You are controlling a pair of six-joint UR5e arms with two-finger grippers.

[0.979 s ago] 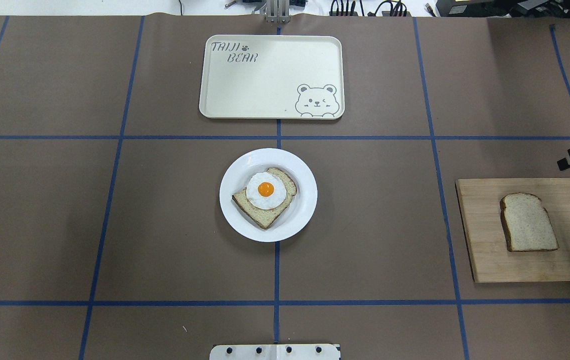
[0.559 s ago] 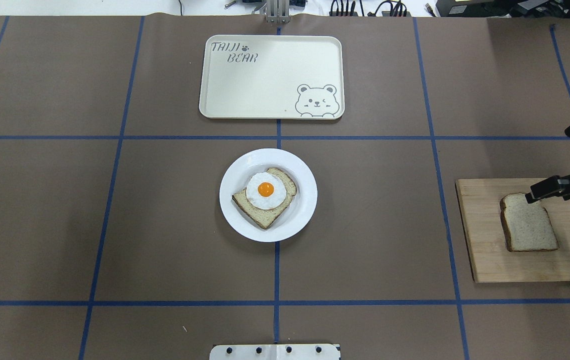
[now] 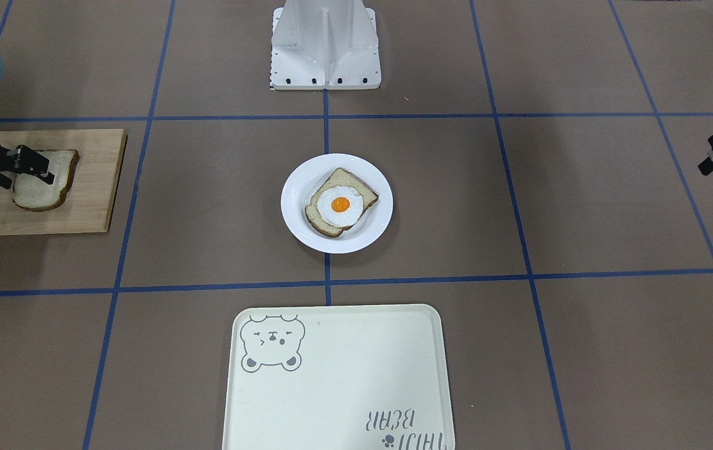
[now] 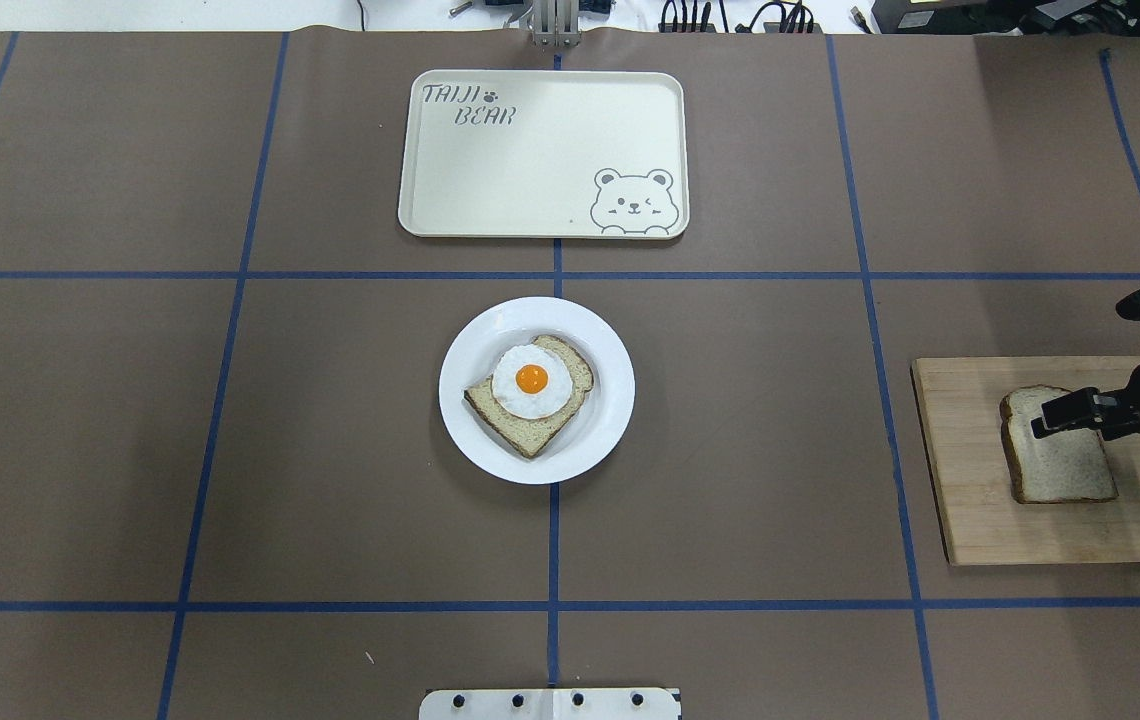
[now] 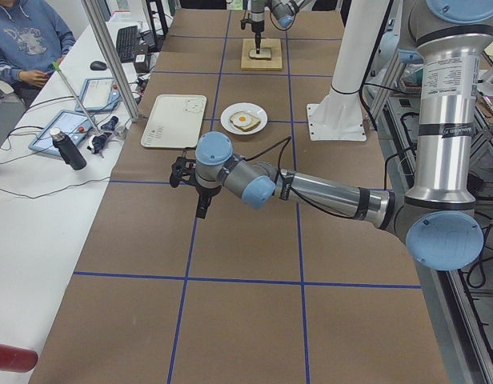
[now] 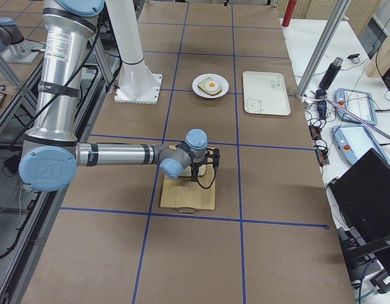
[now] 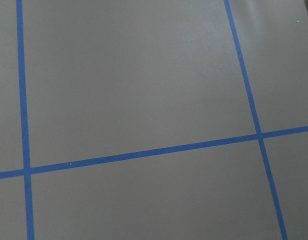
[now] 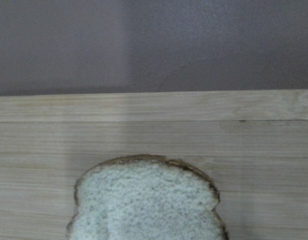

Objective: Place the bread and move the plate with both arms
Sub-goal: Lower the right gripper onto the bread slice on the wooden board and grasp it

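Note:
The plain bread lies on a wooden cutting board at the table's right; it also shows in the front view and the right wrist view. My right gripper hovers over the slice's far end, jaws open and empty, also seen in the front view. The white plate sits at the table's centre and holds another slice topped with a fried egg. My left gripper hangs far off over bare table at the left, open and empty, outside the overhead view.
A cream bear-print tray lies beyond the plate at the far middle of the table. The robot's white base mount stands at the near edge. Blue tape lines grid the brown table cover.
My right gripper has come in from the right edge, moving left and toward the robot, from beyond the board to above the bread's far end. The bread and plate have not moved.

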